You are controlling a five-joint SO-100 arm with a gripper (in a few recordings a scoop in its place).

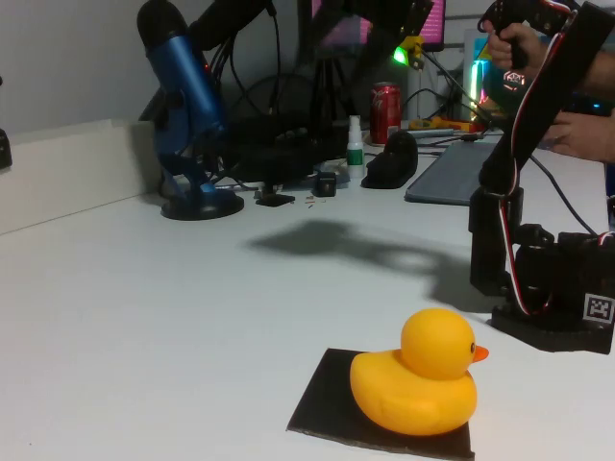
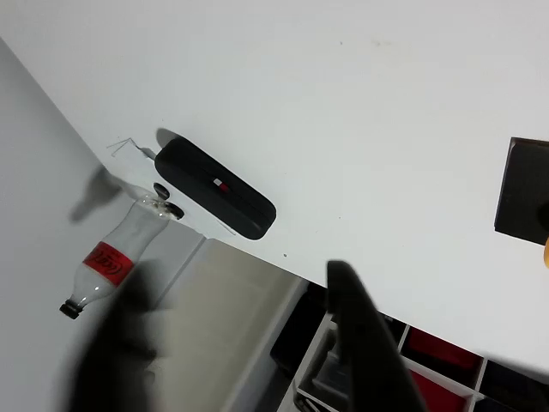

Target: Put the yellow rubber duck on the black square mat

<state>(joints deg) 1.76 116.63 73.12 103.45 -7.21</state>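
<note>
The yellow rubber duck (image 1: 418,384) sits upright on the black square mat (image 1: 322,394) near the table's front edge in the fixed view, its beak pointing right. In the wrist view the mat (image 2: 523,184) lies at the right edge, with an orange sliver of the duck (image 2: 545,249) just below it. My gripper (image 2: 232,287) is open, with nothing between its dark, blurred fingers (image 2: 364,343). It hangs high over the table's edge, well away from the duck. In the fixed view the gripper (image 1: 384,19) is raised at the top of the picture.
A blue microphone (image 1: 187,106), a red can (image 1: 385,101), a small white bottle (image 1: 356,144) and a grey pad (image 1: 452,173) stand at the back. The arm's base (image 1: 548,288) is right of the duck. A black case (image 2: 214,189) lies by the table edge, a plastic bottle (image 2: 107,266) below it.
</note>
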